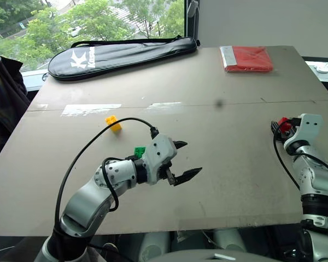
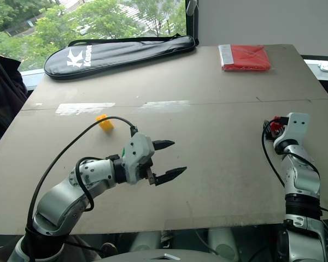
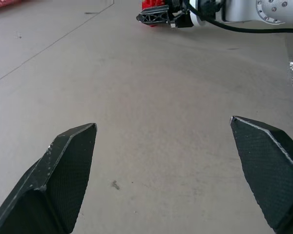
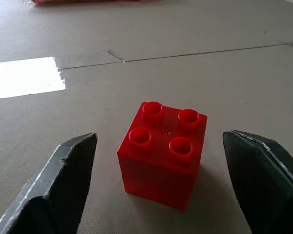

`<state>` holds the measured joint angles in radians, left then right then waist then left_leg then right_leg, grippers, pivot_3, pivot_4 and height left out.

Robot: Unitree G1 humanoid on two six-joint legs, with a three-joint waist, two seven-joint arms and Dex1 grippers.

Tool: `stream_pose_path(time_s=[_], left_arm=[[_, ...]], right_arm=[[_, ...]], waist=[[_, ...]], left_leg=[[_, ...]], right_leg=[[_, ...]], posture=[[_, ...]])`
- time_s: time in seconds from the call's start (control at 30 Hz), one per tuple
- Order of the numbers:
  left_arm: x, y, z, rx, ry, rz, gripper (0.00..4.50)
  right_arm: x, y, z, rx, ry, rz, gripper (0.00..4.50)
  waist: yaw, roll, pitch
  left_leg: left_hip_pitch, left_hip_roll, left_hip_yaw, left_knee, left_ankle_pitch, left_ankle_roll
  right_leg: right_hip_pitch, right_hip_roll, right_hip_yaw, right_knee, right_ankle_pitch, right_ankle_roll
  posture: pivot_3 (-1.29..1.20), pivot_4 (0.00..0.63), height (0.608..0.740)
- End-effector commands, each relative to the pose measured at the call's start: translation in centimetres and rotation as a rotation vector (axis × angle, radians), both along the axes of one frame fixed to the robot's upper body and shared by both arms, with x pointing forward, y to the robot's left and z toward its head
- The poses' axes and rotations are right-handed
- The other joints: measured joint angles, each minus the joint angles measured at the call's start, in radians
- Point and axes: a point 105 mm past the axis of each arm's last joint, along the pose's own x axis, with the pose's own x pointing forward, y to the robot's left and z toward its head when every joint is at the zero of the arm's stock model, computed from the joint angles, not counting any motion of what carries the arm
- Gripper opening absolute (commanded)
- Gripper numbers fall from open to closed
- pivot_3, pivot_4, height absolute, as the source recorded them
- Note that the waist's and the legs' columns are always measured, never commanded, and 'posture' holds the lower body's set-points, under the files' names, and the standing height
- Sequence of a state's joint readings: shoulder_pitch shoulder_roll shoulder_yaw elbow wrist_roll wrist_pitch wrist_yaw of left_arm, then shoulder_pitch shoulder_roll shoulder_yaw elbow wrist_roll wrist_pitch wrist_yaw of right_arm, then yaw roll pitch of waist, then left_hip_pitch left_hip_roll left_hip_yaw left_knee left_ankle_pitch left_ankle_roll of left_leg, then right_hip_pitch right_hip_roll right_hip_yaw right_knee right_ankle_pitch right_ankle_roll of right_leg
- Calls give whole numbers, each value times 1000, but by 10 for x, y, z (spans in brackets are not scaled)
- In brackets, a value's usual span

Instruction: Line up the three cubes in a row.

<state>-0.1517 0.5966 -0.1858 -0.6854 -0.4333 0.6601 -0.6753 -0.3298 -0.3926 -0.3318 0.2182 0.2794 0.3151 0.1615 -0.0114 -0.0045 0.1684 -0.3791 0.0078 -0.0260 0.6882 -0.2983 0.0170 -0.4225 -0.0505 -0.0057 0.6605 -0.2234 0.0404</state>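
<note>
The red cube [image 4: 162, 153] stands upright on the grey table [image 1: 235, 180] near its right side, studs up. My right gripper [image 4: 160, 136] is open, one finger on each side of the cube with a gap on both sides. The yellow cube [image 1: 113, 123] lies left of the table's middle. The green cube [image 1: 139, 151] sits closer to me, partly hidden behind my left wrist. My left gripper [image 1: 192, 157] hangs open over the middle of the table, pointing right, with nothing between its fingers. The left wrist view shows the red cube [image 3: 149, 6] far off at the right gripper.
A black racket bag [image 1: 120, 54] lies along the far left edge. A flat red packet [image 1: 249, 58] rests at the far right corner. Dark cloth [image 1: 3, 103] hangs beyond the table's left edge. A taped seam runs across the table.
</note>
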Motion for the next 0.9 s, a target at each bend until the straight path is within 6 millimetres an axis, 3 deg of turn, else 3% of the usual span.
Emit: stream_pose_path(time_s=[0.03, 0.1, 0.2, 0.4, 0.63, 0.8, 0.9], left_arm=[[-6, -2, 14, -8, -46, -40, 4500], [-6, -2, 14, -1, -47, -45, 4500], [-6, -1, 16, 1, -46, -51, 4500], [-2, 2, 11, 9, -36, -74, 4500], [0, 5, -2, 39, -21, -85, 4500], [-1, 6, -6, 72, -9, -100, 4500], [1, 10, -6, 91, -4, -100, 4500]], right_arm=[[1, -2, 16, -26, -66, -21, 2165], [1, -1, 16, -24, -70, -22, 1295], [0, 1, 18, -40, -74, -17, 1324], [-26, 29, 16, -91, -55, 137, 1324], [-77, 99, 5, -33, 0, 339, 1324], [-88, 140, 9, -34, -32, 386, 1324], [-92, 153, 9, -38, -30, 393, 1324]], waist=[[-1, 0, 0], [-2, 0, 0], [-2, 0, 0], [-1, 0, 0], [-2, 0, 0], [-3, 0, 0], [-1, 0, 0]], left_leg=[[0, 0, 0, 0, 0, 0], [0, 0, 0, 0, 0, 0], [1, 0, 0, 0, 0, 0], [0, 0, -2, -1, 0, 0], [0, 1, -5, -1, 0, 0], [1, 1, -5, 0, 0, 0], [1, 1, -6, 0, 0, -1]], right_leg=[[0, 0, 0, 0, 0, 0], [0, 0, 0, 0, 0, 0], [0, 0, 0, 1, 0, 0], [0, 0, -1, 0, 0, 0], [-1, 0, 0, 0, -2, 2], [-1, 1, 0, 1, -5, 0], [-1, 1, 0, 1, -5, 1]], posture=[[0, 150, 700], [0, 150, 700], [0, 150, 700], [0, 150, 700], [0, 150, 700], [0, 150, 700], [0, 150, 700]])
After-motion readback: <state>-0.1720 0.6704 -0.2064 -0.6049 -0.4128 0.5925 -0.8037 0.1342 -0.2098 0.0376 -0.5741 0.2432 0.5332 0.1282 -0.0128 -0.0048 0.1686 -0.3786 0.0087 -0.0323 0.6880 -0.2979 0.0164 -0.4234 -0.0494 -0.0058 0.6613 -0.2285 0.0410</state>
